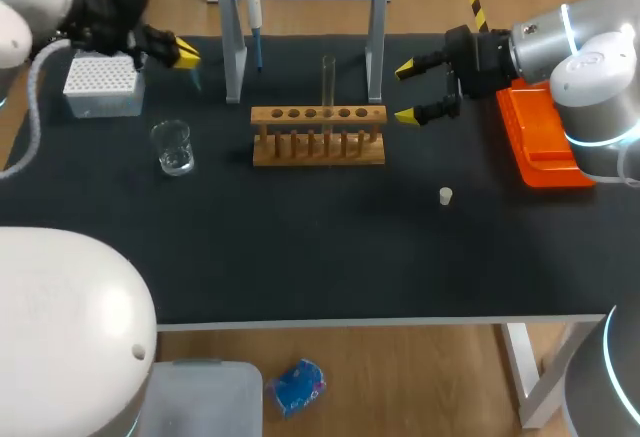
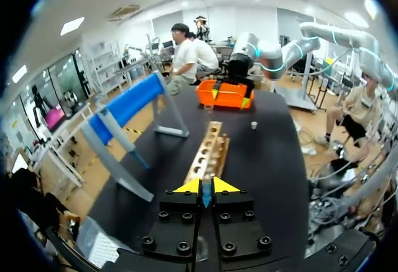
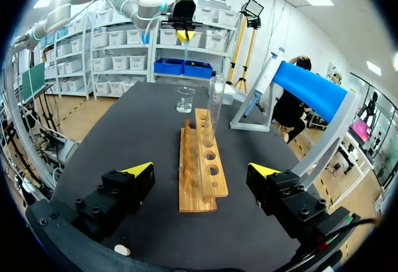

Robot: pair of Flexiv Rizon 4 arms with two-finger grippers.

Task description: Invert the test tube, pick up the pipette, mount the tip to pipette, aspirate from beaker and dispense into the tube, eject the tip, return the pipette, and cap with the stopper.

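Test tube (image 1: 328, 77) of clear glass stands upright in one of the middle holes of a wooden rack (image 1: 318, 147), near the centre of the dark bench (image 1: 300, 257). I judge it light, stiff, smooth enough to slip, and easy to crack, so it wants a gentle squeeze. The best place to take hold looks like the bare upper length that rises above the rack, with the fingers closing from two sides across the glass.

My right hand (image 1: 407, 92) hangs just beside the right end of the rack, level with the tube but apart from it. Its yellow-tipped fingers are spread wide and hold nothing. Seen from its wrist, the rack runs away between them.

My left hand (image 1: 185, 55) is well off to the left, by a white box of tips (image 1: 101, 87). Its fingers are pressed together on a thin, pale see-through piece, likely a pipette tip (image 2: 205, 196).
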